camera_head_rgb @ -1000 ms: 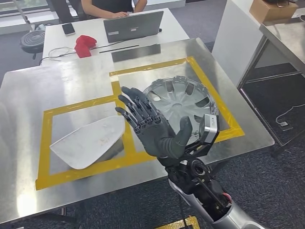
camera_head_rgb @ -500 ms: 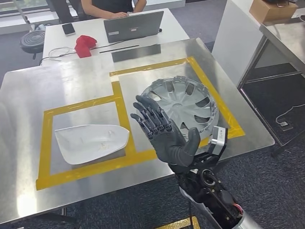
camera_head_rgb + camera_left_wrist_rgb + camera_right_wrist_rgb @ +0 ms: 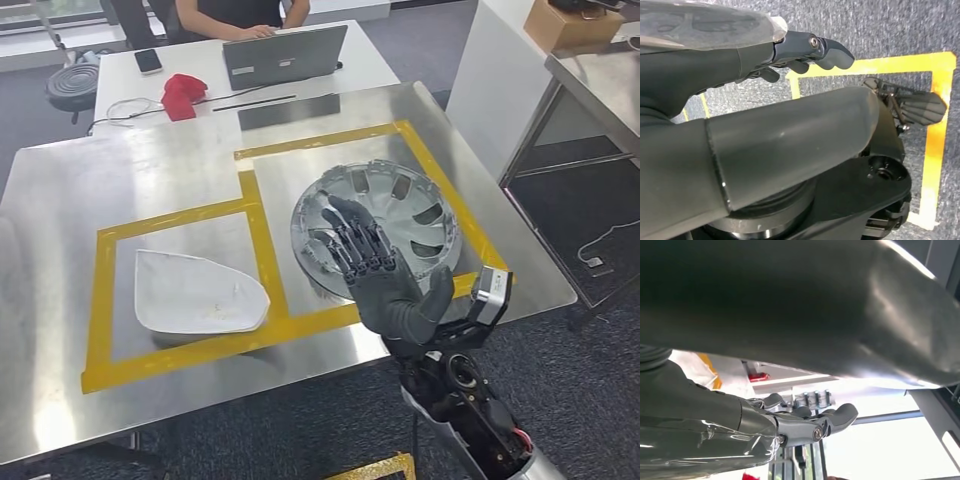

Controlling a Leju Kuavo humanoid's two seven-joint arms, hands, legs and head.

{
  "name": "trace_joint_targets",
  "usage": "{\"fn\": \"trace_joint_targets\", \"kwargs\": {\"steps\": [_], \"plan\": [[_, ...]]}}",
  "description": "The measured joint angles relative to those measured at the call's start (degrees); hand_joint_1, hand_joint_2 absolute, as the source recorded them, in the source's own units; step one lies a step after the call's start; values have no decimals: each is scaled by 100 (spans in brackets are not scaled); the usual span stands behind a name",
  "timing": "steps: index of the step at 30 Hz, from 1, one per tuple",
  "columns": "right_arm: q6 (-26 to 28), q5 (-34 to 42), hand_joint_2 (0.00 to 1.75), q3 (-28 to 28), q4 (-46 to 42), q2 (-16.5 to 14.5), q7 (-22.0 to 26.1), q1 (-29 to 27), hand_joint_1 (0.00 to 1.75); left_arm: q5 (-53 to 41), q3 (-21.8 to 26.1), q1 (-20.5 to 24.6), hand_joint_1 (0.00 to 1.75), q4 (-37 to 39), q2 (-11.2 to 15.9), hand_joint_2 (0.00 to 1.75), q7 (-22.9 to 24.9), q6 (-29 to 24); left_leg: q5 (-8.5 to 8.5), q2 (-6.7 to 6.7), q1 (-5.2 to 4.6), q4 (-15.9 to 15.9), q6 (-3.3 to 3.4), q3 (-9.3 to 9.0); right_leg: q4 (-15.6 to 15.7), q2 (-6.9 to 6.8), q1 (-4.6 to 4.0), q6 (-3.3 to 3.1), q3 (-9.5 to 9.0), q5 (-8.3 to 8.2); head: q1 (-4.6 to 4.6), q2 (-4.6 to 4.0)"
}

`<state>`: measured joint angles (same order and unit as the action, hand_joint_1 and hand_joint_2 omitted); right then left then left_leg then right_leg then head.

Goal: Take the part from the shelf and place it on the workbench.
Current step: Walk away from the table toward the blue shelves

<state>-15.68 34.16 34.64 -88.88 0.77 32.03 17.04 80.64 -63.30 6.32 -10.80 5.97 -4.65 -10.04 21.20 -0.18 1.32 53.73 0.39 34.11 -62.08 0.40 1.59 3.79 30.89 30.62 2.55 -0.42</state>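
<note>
A white, flat, roughly triangular part [image 3: 198,296] lies inside the left yellow-taped box on the steel workbench [image 3: 60,200]. In the right taped box rests a silver wheel cover [image 3: 411,205]. My right hand [image 3: 385,285] hovers palm up above the bench's near edge, over the near rim of the wheel cover, fingers spread and holding nothing. The same hand [image 3: 798,425] appears in the right wrist view with its fingers stretched out. My left hand [image 3: 806,50] hangs over grey floor with yellow tape, fingers loose and holding nothing.
Behind the bench is a white desk with a laptop [image 3: 285,55], a red cloth [image 3: 181,95], a phone [image 3: 147,60] and a person [image 3: 234,12] seated at it. A white cabinet [image 3: 506,80] and a cardboard box [image 3: 570,22] stand at the right.
The white part has turned and shifted a little to the right in the left box. My right hand has drawn back to the right, toward the bench's near edge, still holding nothing.
</note>
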Motion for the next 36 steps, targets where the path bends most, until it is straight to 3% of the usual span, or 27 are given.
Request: {"fn": "trace_joint_targets", "kwargs": {"steps": [2, 6, 8, 10, 11, 12, 13, 14, 17, 19, 21, 22, 24, 26, 27, 28, 29, 30, 32, 33, 34, 36], "plan": [[-20, -3, 0, -80, -9, 31, 4, -25, 0, -8, 7, 2, 0, 0, 1, 0, 6, 2, -28, -16, 4, 45, -80, 40, 617, 25, 6, -21, -318, -236, -1, 0], [-57, -58, 0, -179, -46, 53, 5, -92, 0, -22, 16, -3, 0, 1, 6, 0, 6, 10, -76, -29, 5, 87, -248, 124, 705, 55, -11, -239, -229, -328, 4, 0], [-92, -90, 0, -216, -64, 55, 10, -106, 0, -34, 19, -9, 0, 1, 3, 0, 6, 14, 276, -17, 23, 450, -291, 294, 719, 37, -9, -342, -120, -431, 5, 0], [-119, -104, 0, -247, -80, 56, 15, -119, 0, -44, 20, -5, 0, 1, -1, 0, 6, 18, 848, -11, 21, 1242, -310, 564, 717, 28, -30, -392, 9, -531, 7, 0], [-125, -107, 0, -261, -83, 57, 15, -130, 0, -44, 20, -2, 0, 1, -2, 0, 6, 18, 1034, -11, 18, 1613, -312, 655, 715, 25, -48, -400, 74, -579, 6, 0], [-127, -109, 0, -274, -82, 57, 15, -145, 0, -45, 20, 1, 0, 1, -2, 0, 6, 19, 1104, -11, 13, 1827, -304, 661, 713, 22, -68, -405, 135, -625, 7, 0], [-128, -110, 0, -286, -82, 57, 15, -160, 0, -45, 20, 2, 0, 1, -2, 0, 6, 19, 1063, -11, 6, 1822, -281, 554, 712, 20, -87, -406, 193, -670, 7, 0], [-128, -111, 0, -298, -85, 58, 15, -169, 0, -45, 20, 5, 0, 1, -2, 0, 6, 18, 944, -11, -9, 1579, -242, 330, 712, 21, -105, -404, 246, -715, 6, 0], [-150, -124, 0, -327, -120, 58, 19, -174, 0, -45, 20, 38, 0, 1, 16, 0, 8, 16, 709, -5, -101, 333, -82, -557, 715, 19, -137, -364, 335, -836, 3, 0], [-199, -146, 0, -342, -142, 59, 30, -175, 0, -46, 21, 60, 0, -1, 26, 0, 15, 16, 689, -1, -155, -1, -26, -744, 733, 9, -132, -302, 344, -914, -1, 0], [-253, -160, 0, -357, -157, 64, 43, -182, 0, -47, 22, 67, 0, -2, 18, 0, 25, 16, 593, 22, -148, -50, 20, -701, 743, 19, -128, -231, 359, -962, 0, 0], [-279, -161, 0, -371, -169, 71, 48, -185, 0, -48, 22, 69, 0, -2, 13, 0, 28, 15, 540, 45, -130, -78, 52, -670, 675, 24, -131, -201, 401, -881, -2, 0], [-322, -166, 0, -407, -187, 87, 55, -192, 0, -48, 22, 64, 0, -2, 3, 0, 33, 15, 422, 106, -99, -122, 114, -571, 179, 19, -118, -156, 585, -413, -3, 0], [-326, -170, 0, -439, -191, 111, 56, -205, 0, -47, 22, 60, 0, -2, 2, 0, 34, 14, 314, 154, -101, -119, 141, -422, -609, 8, -104, -110, 794, 107, -3, 0], [-318, -171, 0, -456, -192, 127, 56, -213, 0, -47, 22, 58, 0, -2, -2, 0, 35, 14, 263, 184, -101, -109, 135, -343, -889, 4, -98, -90, 824, 202, -4, 0], [-303, -171, 0, -475, -198, 142, 56, -221, 0, -47, 23, 57, 0, -2, -7, 0, 36, 14, 215, 217, -100, -93, 126, -265, -982, -1, -95, -75, 766, 160, -4, 0], [-283, -171, 0, -502, -210, 159, 57, -230, 0, -47, 23, 55, 0, -2, -12, 0, 38, 14, 174, 251, -97, -68, 113, -186, -862, -16, -90, -65, 604, 20, -4, 0], [-261, -170, 0, -530, -231, 173, 57, -237, 0, -47, 22, 54, 0, -2, -18, 0, 40, 14, 140, 282, -94, -35, 93, -114, -539, -56, -84, -59, 342, -147, -4, 0], [-230, -169, 0, -590, -284, 196, 60, -244, 0, -47, 23, 48, 0, -2, -23, 0, 42, 14, 88, 339, -106, 49, 40, -5, 316, -204, -100, -77, -238, -248, 0, 0], [-224, -168, 0, -614, -308, 202, 61, -249, 0, -47, 24, 45, 0, -2, -24, 0, 43, 14, 62, 368, -115, 80, 7, 19, 614, -257, -114, -109, -410, -222, 12, 0], [-222, -168, 0, -634, -325, 206, 62, -256, 0, -46, 24, 42, 0, -2, -24, 0, 43, 14, 32, 402, -123, 94, -24, 29, 761, -270, -132, -156, -474, -177, 24, 0], [-222, -168, 0, -669, -351, 220, 64, -282, 0, -44, 24, 41, 0, -2, -25, 0, 43, 13, -29, 460, -116, 88, -94, 40, 797, -199, -141, -278, -392, -241, 43, 0]]}}
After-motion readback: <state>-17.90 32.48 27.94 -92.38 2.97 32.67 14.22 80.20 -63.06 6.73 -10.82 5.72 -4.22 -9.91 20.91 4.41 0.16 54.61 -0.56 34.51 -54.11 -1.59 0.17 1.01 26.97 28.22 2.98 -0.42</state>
